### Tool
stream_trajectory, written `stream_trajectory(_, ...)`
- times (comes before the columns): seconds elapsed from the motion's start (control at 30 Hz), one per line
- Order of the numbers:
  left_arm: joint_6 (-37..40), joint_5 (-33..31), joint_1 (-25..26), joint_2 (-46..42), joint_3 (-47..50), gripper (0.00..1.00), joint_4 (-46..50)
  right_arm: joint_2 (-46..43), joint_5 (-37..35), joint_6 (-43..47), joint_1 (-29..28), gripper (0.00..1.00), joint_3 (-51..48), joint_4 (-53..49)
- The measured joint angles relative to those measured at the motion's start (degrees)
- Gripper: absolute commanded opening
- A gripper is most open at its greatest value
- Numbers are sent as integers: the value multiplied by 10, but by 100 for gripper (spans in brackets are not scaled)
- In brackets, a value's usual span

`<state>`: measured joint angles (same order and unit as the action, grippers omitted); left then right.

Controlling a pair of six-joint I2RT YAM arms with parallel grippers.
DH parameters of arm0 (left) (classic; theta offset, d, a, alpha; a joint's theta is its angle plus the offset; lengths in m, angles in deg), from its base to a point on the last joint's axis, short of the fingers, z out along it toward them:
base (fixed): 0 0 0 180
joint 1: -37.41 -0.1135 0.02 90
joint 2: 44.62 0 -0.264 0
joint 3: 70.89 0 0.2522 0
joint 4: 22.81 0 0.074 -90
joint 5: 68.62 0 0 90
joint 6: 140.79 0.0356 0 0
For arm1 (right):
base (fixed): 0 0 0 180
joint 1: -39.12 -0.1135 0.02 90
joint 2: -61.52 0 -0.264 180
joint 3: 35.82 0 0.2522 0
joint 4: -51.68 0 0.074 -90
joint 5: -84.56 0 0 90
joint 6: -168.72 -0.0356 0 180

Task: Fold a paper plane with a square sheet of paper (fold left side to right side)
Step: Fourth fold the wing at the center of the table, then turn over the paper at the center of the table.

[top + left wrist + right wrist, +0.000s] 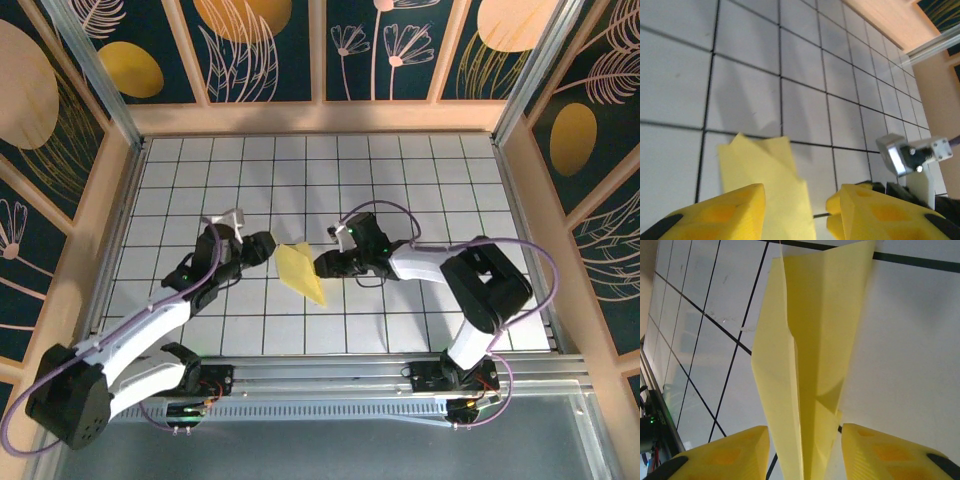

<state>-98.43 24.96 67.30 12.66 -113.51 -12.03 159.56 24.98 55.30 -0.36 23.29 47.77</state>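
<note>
Narrow bright yellow folded paper plane [300, 272] lying on the white grid-tiled table [400, 180], just between both claws, left claw [268, 246] fingers apart, right claw [322, 264] fingers apart, neither clamped on it

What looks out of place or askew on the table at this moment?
Only the paper plane: it lies diagonally across the grid of the table. In the left wrist view its end has a stepped, uneven edge, so the folded layers seem not aligned. No tear shows.
</note>
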Motion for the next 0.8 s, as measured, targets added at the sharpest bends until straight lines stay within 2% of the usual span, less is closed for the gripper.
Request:
stream_trajectory(0.17, -33, -3, 0, -44, 64, 46, 3, 45, 16, 6, -3, 32, 26, 16)
stream_trajectory(0.33, -42, -3, 0, -49, 71, 47, 5, 57, 30, 6, -8, 29, 33, 20)
stream_trajectory(0.53, -42, -3, 0, -50, 71, 49, 5, 63, 42, 7, -14, 3, 41, 21)
stream_trajectory(0.57, -42, -3, 0, -52, 71, 52, 5, 63, 42, 8, -14, 0, 41, 23)
stream_trajectory(0.7, -52, -2, 0, -62, 71, 70, 5, 47, 40, 5, -11, 0, 36, 23)
stream_trajectory(0.8, -60, 4, 0, -86, 71, 81, 0, -21, 41, 4, 0, 0, 13, 27)
